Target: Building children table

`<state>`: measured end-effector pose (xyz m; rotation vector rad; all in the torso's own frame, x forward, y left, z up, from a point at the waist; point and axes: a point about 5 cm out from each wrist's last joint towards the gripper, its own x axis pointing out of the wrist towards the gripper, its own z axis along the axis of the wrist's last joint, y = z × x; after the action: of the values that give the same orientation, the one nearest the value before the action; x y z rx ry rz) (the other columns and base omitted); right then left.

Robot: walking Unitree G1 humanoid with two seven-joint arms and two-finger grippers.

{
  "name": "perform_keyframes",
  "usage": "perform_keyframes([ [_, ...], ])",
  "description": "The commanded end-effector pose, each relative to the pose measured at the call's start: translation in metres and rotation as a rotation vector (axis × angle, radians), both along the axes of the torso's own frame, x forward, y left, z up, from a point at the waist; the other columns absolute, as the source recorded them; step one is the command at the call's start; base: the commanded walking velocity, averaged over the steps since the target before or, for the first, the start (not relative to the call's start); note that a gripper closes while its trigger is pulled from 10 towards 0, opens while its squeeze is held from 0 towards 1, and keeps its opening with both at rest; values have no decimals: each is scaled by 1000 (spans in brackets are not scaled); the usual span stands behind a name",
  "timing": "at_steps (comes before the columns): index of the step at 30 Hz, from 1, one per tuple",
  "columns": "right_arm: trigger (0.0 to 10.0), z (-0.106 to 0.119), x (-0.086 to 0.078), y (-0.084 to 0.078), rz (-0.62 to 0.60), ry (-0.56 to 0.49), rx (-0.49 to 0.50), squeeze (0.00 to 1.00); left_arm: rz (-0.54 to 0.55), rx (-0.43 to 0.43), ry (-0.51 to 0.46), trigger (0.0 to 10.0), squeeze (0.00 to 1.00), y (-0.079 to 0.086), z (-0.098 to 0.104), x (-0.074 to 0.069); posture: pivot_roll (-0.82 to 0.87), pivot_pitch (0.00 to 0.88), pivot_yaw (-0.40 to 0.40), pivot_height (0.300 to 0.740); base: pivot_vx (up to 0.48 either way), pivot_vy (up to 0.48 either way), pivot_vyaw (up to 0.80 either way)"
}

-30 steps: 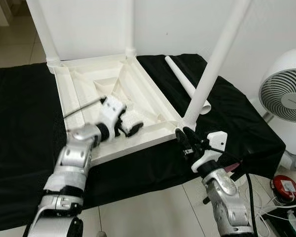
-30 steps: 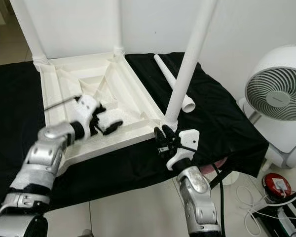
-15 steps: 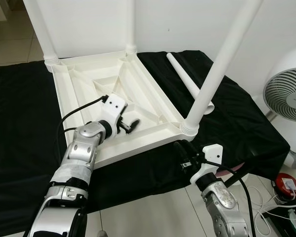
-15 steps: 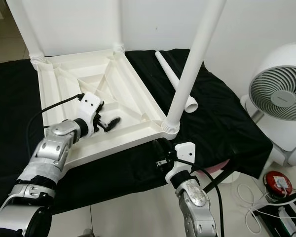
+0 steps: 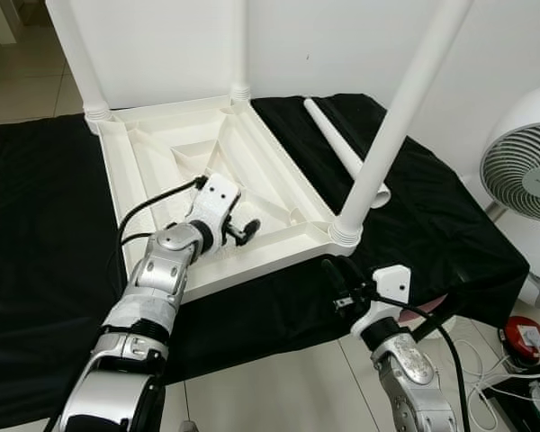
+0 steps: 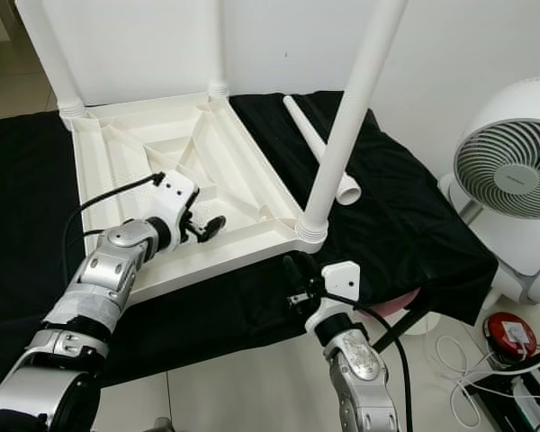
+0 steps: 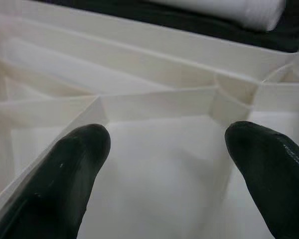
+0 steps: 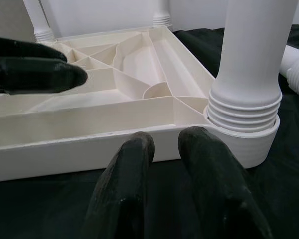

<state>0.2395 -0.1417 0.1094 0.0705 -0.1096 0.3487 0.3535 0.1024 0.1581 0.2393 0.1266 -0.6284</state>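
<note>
A white plastic children's table (image 5: 270, 259) lies upside down on a black cloth. Three white legs stand screwed in: two at the far corners and one (image 5: 389, 135) at the near right corner. A loose leg (image 5: 342, 153) lies on the cloth to the right of the table. My left gripper (image 5: 243, 229) is open inside the ribbed underside, its fingers (image 7: 65, 184) spread over a shallow compartment. My right gripper (image 5: 335, 277) hangs slightly open just below the near right corner, with its fingers (image 8: 134, 164) pointing at the rim beside the leg's threaded base (image 8: 244, 109) and nothing between them.
A white fan (image 5: 526, 180) stands on the floor at the right. A red round object (image 5: 522, 340) and cables lie on the tiles below it. The black cloth (image 5: 36, 234) spreads wide to the left of the table.
My right gripper has dropped away from the near right leg's base to below the table's rim. My left gripper has settled a little further right inside the underside.
</note>
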Motion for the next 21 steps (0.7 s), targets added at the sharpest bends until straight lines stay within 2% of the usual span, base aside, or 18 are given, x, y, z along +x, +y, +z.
perform_keyframes([
  [1,10000,0,-2,-1,-1,-4,-6,0,-98,-16,-6,10000,0,-5,1,-7,-70,9,-6,740,0,0,0],
  [3,10000,0,-3,-1,1,-4,-9,0,-163,1,5,10000,0,-7,-3,-14,-67,11,-7,740,0,0,0],
  [9,10000,1,-3,0,4,-7,-10,0,-170,58,27,10000,0,-11,-15,-18,-67,9,-4,740,0,0,0],
  [13,10000,1,-3,1,4,-10,-10,0,-98,79,74,10000,0,-12,-24,-13,-72,4,2,740,0,0,0],
  [21,10000,2,-2,3,-4,-14,-10,0,52,117,98,10000,0,-9,-30,-3,-81,0,8,740,0,0,0],
])
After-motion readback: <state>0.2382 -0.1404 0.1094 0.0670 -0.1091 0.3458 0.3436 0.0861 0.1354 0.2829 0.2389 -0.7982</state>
